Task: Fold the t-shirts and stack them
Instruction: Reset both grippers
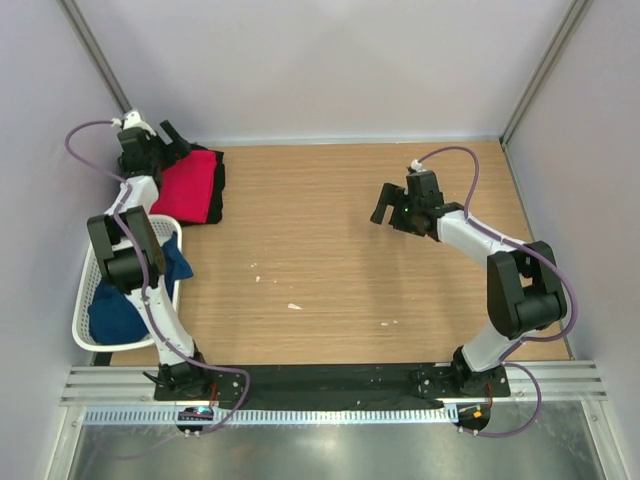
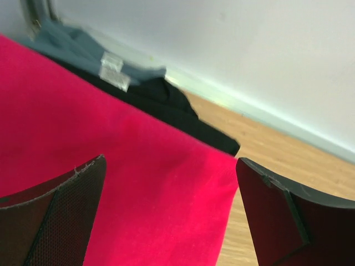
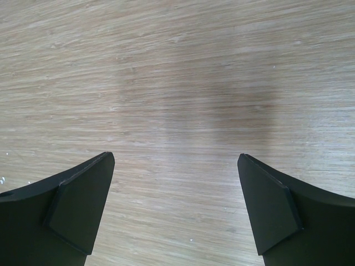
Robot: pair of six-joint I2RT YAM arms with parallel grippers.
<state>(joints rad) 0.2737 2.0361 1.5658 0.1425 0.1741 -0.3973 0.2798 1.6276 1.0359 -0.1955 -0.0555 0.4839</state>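
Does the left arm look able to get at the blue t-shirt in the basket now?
Probably yes. The left gripper is open and empty above the red t-shirt, and the blue t-shirt lies uncovered in the basket beside that arm's base.

- Left arm (image 1: 160, 315): white links, black joints, lilac cable.
- Right arm (image 1: 465, 232): same colours and cable.
- Left gripper (image 2: 170, 159), right gripper (image 3: 176, 155): black wedge-shaped fingers.

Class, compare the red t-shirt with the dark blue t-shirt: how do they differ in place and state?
The red t-shirt lies folded flat at the table's far left corner; the dark blue t-shirt is bunched up in the white basket. The red t-shirt rests on a black t-shirt; the dark blue t-shirt spills over the basket's rim. Both sit on the left side.
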